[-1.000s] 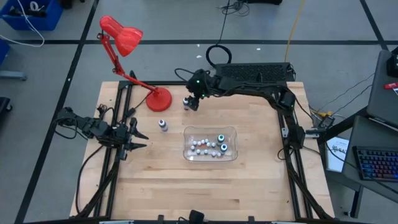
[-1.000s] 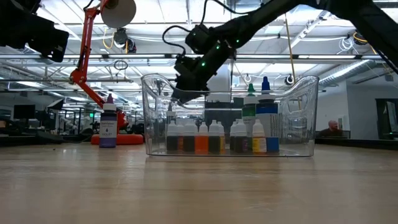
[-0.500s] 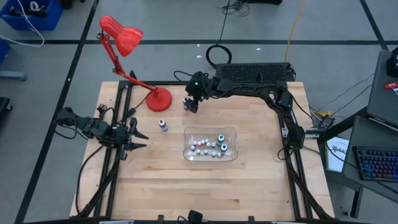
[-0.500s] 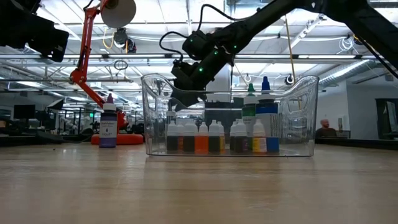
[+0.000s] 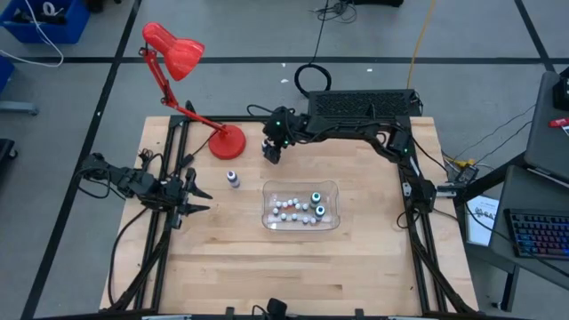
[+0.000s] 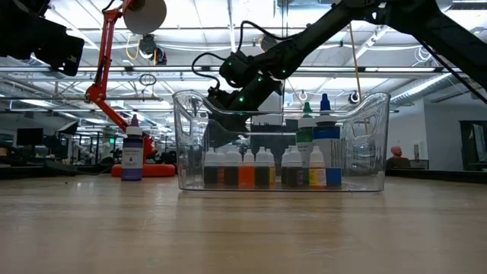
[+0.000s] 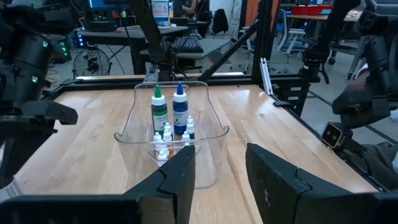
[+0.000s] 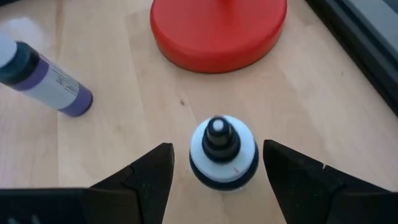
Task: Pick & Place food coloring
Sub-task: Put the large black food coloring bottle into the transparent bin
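Between the open right end effector [image 8: 214, 171], white dark-capped food coloring bottle [image 8: 222, 154].

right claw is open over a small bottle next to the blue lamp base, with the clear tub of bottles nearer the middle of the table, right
Not quite: the lamp base is red, as the right wrist view shows. The rest holds: the right claw stands open over a small bottle, and the clear tub sits nearer the table's middle.
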